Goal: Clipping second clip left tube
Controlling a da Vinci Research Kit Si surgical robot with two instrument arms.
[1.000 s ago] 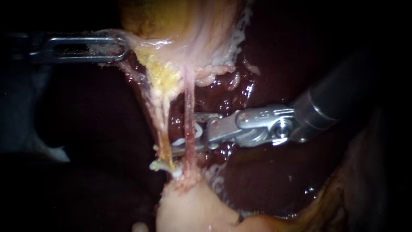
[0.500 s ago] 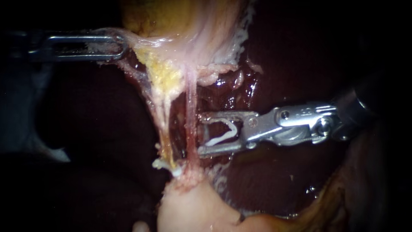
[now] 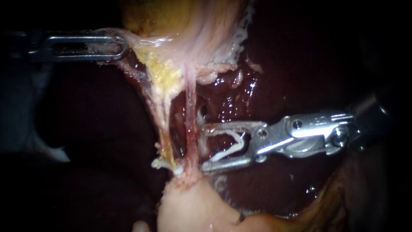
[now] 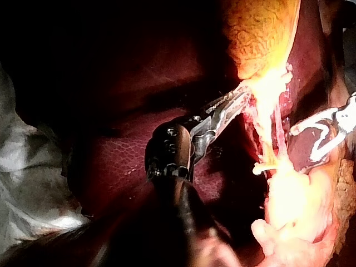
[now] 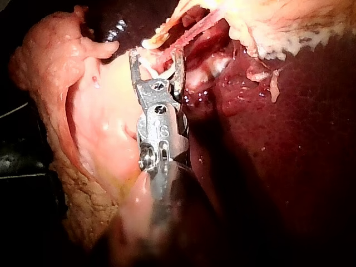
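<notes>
The right instrument [image 3: 205,147] is backing away from the tubes. A second ago its jaws were reaching behind the right tube. Now their tips are sitting just beside the right tube [image 3: 190,124], on the side away from the left tube [image 3: 163,124], and nothing of either tube is lying between them. The jaws are standing wide, with the white clip [image 3: 227,144] seated between them and touching both, bent in a V and not yet squeezed flat. So the clip is not going onto anything yet: I judge that the step is being reset rather than finished, and the instrument is probably lining up for another pass.

The left instrument [image 3: 116,46] is keeping its place, its jaws closed on the edge of the gallbladder [image 3: 180,17] and stretching the two tubes taut over the dark liver [image 3: 274,77].

The left tube is hanging as the yellowish strand, with the pink right tube between it and the loaded jaws. A small white piece [image 3: 159,163] is showing at its lower end; whether that is a clip, I cannot tell. To reach the left tube, the jaws need to pass around or behind the right tube without catching it.
</notes>
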